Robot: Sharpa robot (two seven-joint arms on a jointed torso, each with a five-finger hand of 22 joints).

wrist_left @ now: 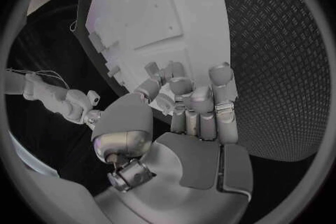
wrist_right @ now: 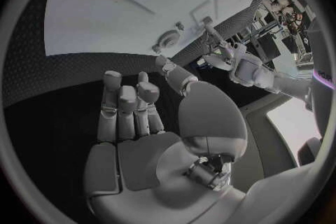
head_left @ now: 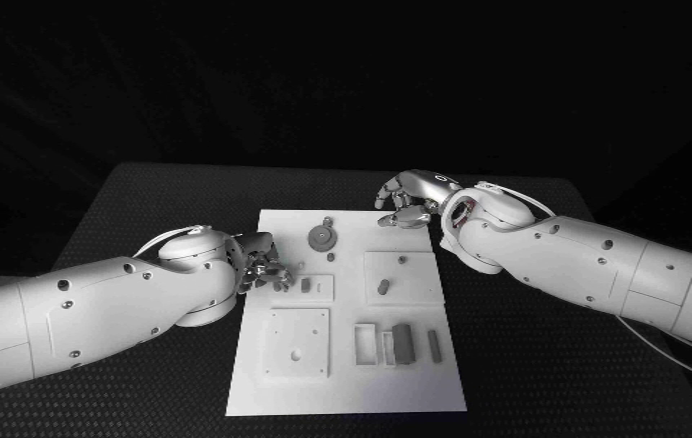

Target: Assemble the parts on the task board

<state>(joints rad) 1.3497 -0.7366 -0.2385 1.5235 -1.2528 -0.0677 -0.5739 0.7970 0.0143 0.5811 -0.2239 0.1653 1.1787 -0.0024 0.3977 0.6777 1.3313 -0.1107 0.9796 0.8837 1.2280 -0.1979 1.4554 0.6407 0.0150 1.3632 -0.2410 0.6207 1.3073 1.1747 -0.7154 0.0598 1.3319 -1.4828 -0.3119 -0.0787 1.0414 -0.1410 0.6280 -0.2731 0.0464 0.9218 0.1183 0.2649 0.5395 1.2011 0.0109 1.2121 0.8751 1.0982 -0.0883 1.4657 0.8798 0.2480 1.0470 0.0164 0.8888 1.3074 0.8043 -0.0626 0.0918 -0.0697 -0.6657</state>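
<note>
The white task board lies in the middle of the table. On it are a grey gear, a short peg in a square recess, a small piece and two grey blocks. My left hand hangs over the board's left edge beside the small piece, with its fingers bunched against the thumb; whether a part sits between them is hidden. My right hand hovers at the board's far right corner. Its palm is bare, the fingers half bent and the thumb apart.
A square plate with a hole lies at the board's near left, with a white bracket next to the blocks. Black table surrounds the board on both sides. The board with the gear lies beyond my right hand's fingers.
</note>
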